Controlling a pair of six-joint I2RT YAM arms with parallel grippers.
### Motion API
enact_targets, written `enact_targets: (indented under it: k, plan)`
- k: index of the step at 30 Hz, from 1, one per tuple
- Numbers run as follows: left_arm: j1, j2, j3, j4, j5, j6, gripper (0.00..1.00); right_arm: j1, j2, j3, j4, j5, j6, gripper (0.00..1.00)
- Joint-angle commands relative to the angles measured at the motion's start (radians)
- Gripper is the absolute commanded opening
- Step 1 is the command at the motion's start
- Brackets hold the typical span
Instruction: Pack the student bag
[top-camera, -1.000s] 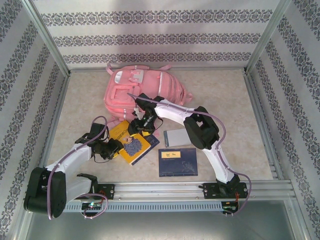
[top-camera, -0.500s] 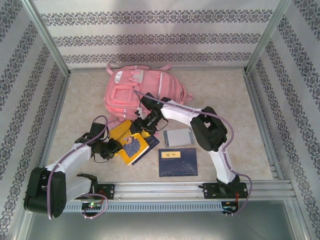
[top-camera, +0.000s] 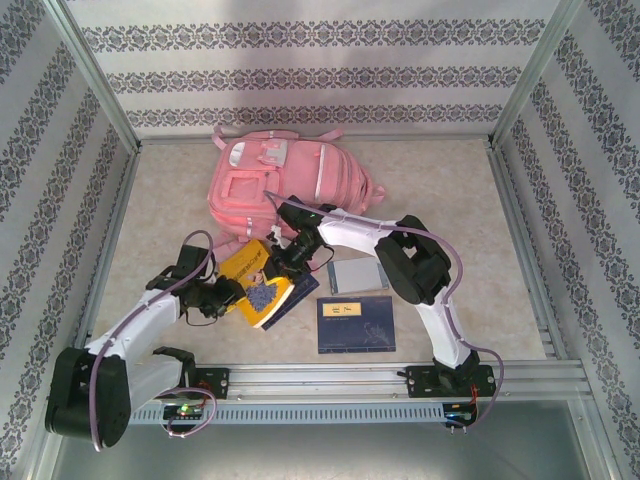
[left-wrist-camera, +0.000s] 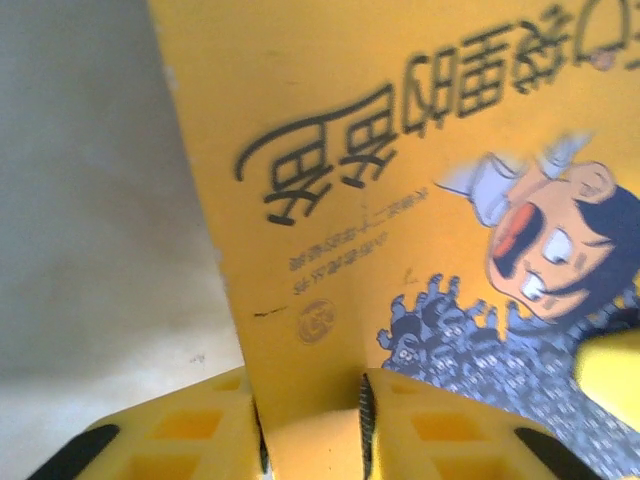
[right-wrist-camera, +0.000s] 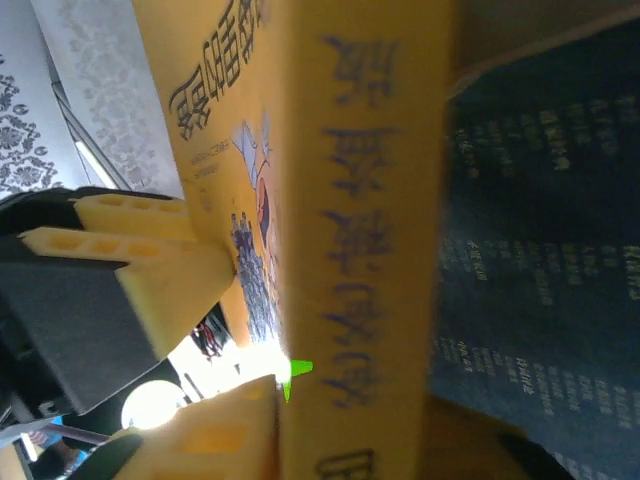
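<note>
**A:** Looking down from above, where did the student bag (top-camera: 270, 180) lie?

**B:** Flat at the middle of the worktop's (top-camera: 450, 190) far edge, with its long axis running left to right and its top toward the far edge. The yellow book (top-camera: 252, 283) was tilted up just on its near side, so the bag lay straight beyond the book. The right gripper (top-camera: 296, 250), at the book's far edge, was the nearer to the bag. The left gripper (top-camera: 222, 298) was at the book's near-left edge.

**A:** Any open mouth on the bag?

**B:** None that I could make out. The right arm (top-camera: 410, 260) crossed its near side.

**A:** And the left wrist camera?

**B:** The left gripper (left-wrist-camera: 310, 435) was pinching the yellow book's (left-wrist-camera: 400, 150) edge between its fingers (left-wrist-camera: 180, 430). The cover print was upside down, and pale worktop lay off to the left.

**A:** The right wrist?

**B:** The yellow book (right-wrist-camera: 365, 250) showed its spine running up the frame, with a dark blue book (right-wrist-camera: 540, 250) behind it. One finger (right-wrist-camera: 215, 440) of the right gripper sat against the cover. The other was on the far side of the spine, with the book between the two, but I could not tell whether the grip had closed.
</note>
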Motion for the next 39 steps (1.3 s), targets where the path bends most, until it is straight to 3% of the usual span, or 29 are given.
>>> enact_targets:
  k: [1,5,10,18,22,25,30,39]
  plan:
    - [-0.01,-0.062,0.071,-0.078,0.018,0.005,0.39,-0.005,-0.064,-0.028,0.01,0.033,-0.013,0.11]
    - [-0.009,-0.146,0.127,-0.144,0.016,-0.033,0.59,-0.001,-0.16,-0.065,-0.028,0.069,-0.064,0.0]
    - [-0.01,-0.215,0.24,-0.203,0.041,-0.064,0.74,0.004,-0.327,-0.155,-0.051,0.166,-0.118,0.0]
    - [-0.041,-0.076,0.602,-0.325,0.048,0.099,0.82,-0.068,-0.586,-0.185,-0.046,0.218,-0.064,0.0]
    - [-0.073,0.035,0.774,-0.308,0.111,0.142,0.86,-0.149,-0.742,-0.213,0.016,0.294,-0.042,0.0]
    - [-0.095,0.094,0.859,-0.252,0.181,0.186,0.91,-0.207,-0.83,-0.242,0.123,0.262,0.008,0.0]
    - [-0.145,0.177,0.933,-0.116,0.33,0.19,0.81,-0.255,-0.899,-0.254,0.282,0.167,0.083,0.0]
    - [-0.222,0.245,0.937,0.057,0.432,0.13,0.83,-0.367,-1.017,-0.439,0.692,-0.071,0.263,0.0]
